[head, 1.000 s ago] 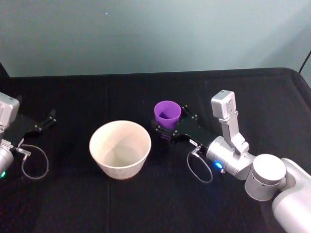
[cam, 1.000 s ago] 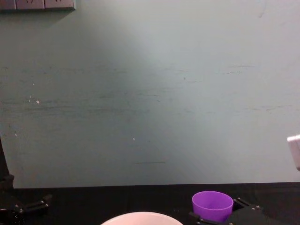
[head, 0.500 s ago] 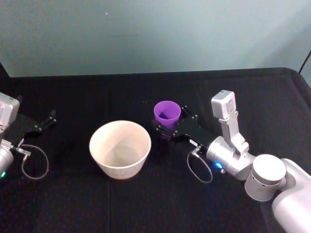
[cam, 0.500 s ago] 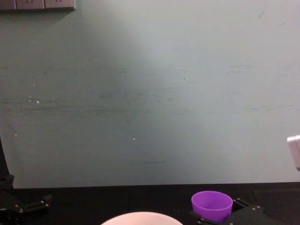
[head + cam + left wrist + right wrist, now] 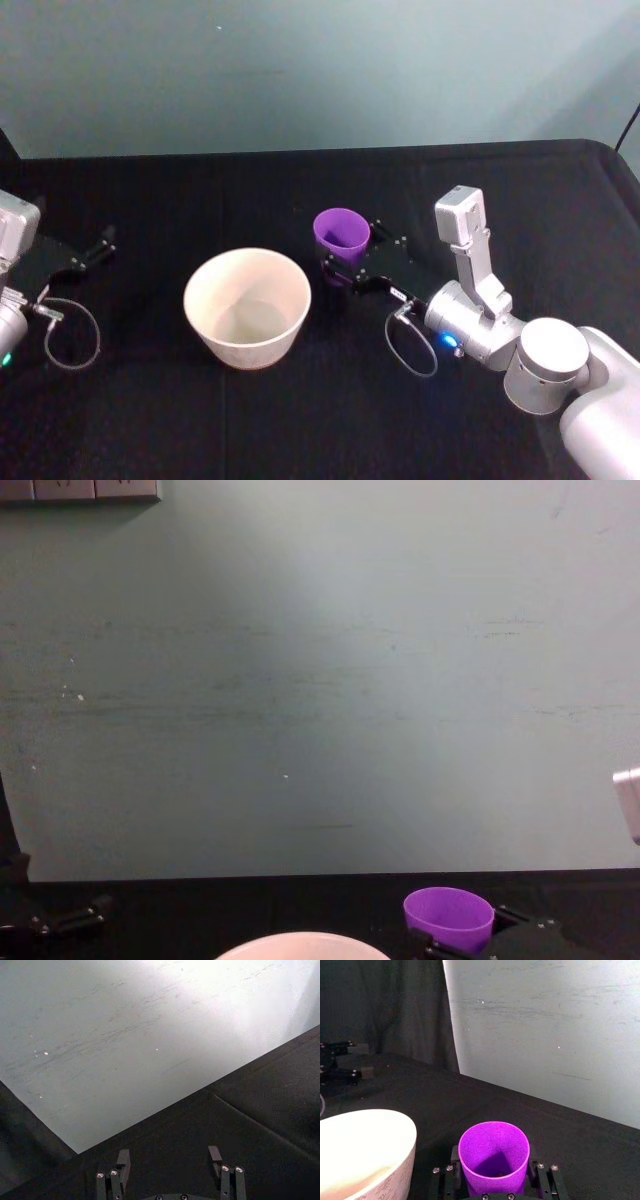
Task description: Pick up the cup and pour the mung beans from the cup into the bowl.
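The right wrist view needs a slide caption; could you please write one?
Right claw gripping the upright purple cup beside the white bowl on the black tabletop.

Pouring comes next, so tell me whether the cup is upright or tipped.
Upright: the cup has its mouth facing up, held between the right gripper's fingers beside the bowl.

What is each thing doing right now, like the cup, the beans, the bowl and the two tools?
cup: upright, gripped by the right tool.
mung beans: low inside the cup, barely visible, not yet poured.
bowl: upright on the table, no beans inside.
right tool: shut on the cup.
left tool: open, holding nothing, parked at the table's left side.
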`<control>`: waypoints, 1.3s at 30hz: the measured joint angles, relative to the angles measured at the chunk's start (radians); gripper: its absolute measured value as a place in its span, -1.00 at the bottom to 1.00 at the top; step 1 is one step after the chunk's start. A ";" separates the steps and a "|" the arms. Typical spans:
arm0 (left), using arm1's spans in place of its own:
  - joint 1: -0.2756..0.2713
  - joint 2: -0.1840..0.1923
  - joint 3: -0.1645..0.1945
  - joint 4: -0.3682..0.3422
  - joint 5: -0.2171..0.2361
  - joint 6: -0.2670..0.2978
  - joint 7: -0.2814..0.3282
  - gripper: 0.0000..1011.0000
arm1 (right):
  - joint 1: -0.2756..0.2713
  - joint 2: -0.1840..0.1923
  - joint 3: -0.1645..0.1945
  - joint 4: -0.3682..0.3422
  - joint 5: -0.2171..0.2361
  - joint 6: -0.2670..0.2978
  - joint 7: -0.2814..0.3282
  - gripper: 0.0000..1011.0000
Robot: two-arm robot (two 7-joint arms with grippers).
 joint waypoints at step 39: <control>0.000 0.000 0.000 0.000 0.000 0.000 0.000 1.00 | -0.072 0.208 0.129 -0.636 0.157 0.532 -0.104 0.45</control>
